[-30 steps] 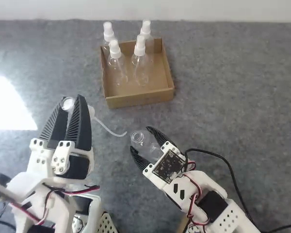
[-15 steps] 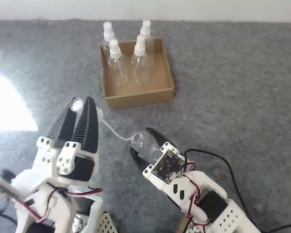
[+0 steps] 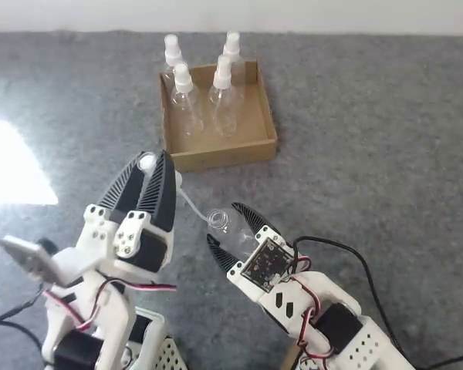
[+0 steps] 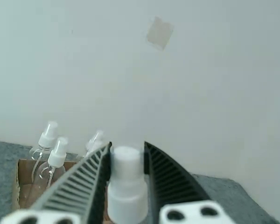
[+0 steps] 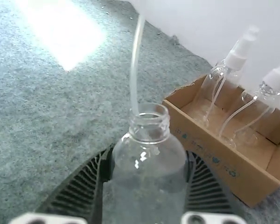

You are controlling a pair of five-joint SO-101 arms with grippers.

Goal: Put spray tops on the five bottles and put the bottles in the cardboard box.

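Observation:
My left gripper (image 3: 153, 160) is shut on a white spray top (image 3: 147, 163), raised above the table left of the bottle. The spray top (image 4: 127, 186) sits between the black fingers (image 4: 79, 186). Its thin tube (image 3: 189, 205) slants down to the open neck of a clear bottle (image 3: 218, 221). My right gripper (image 3: 224, 223) is shut on that bottle, holding it tilted. From the right wrist, the tube (image 5: 136, 60) reaches into the mouth of the bottle (image 5: 148, 163). The cardboard box (image 3: 220, 153) stands behind, with several capped bottles (image 3: 187, 104) in it.
Grey carpet-like table surface (image 3: 370, 139) lies open to the right of the box and arms. A bright patch of light (image 3: 8, 169) falls on the left side. A white wall (image 4: 177, 70) rises behind the table.
My left gripper has carried the spray top to the right, closer to the bottle, and the tube's end has come from beside the neck into the bottle's mouth. The right gripper has held still.

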